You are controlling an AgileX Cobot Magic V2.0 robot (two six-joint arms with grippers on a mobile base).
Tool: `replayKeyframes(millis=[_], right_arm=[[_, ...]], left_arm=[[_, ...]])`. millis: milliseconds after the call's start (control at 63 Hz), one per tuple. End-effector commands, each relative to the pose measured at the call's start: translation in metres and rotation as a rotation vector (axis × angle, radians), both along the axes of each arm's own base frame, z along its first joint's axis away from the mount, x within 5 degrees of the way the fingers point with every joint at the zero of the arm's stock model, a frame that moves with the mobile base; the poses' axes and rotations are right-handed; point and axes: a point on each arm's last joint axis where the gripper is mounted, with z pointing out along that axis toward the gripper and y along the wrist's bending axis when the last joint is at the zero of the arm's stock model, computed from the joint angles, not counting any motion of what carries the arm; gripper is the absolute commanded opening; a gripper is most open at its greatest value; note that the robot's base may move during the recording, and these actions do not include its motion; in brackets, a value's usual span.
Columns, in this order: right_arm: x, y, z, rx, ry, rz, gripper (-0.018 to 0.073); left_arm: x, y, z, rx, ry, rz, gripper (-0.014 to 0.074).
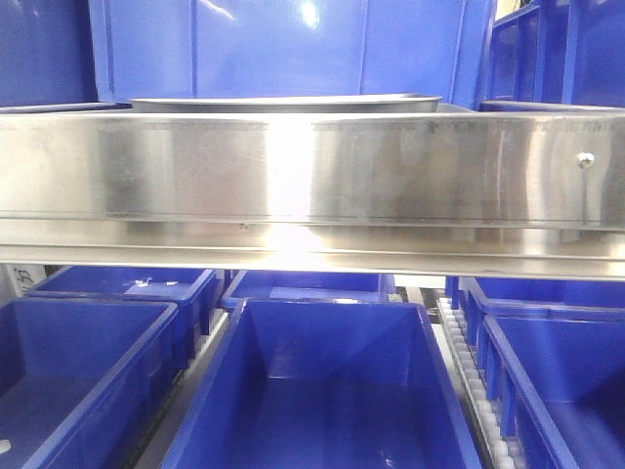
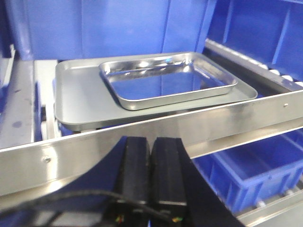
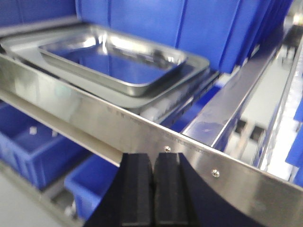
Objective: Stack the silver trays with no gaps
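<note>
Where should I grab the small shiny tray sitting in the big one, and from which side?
Probably the small tray's near long rim, from the front over the shelf rail. That rolled lip stands clear above the larger tray's flat floor and faces both shut grippers, left and right; blue bins crowd the back.

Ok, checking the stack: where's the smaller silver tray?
In both wrist views, the smaller silver tray lies inside the larger tray, toward its right, behind the steel shelf rail.
</note>
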Motion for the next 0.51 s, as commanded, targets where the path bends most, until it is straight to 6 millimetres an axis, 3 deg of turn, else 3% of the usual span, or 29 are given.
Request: replayKeyframes(millis=[0,492], right_arm=[[-0.0047,-0.0022,0.0081,0.058,-0.175,0.007,0.0057],[-0.0066,-0.0031,0.0023,0.065,-0.189,0.008,0.0057]], left_arm=[[-0.0015,-0.0026,0.0091,-0.067,-0.14,-0.039,-0.0048],[-0.0011,-0.0036,0.0061,-0.073,-0.139,-0.044,-0.0048]])
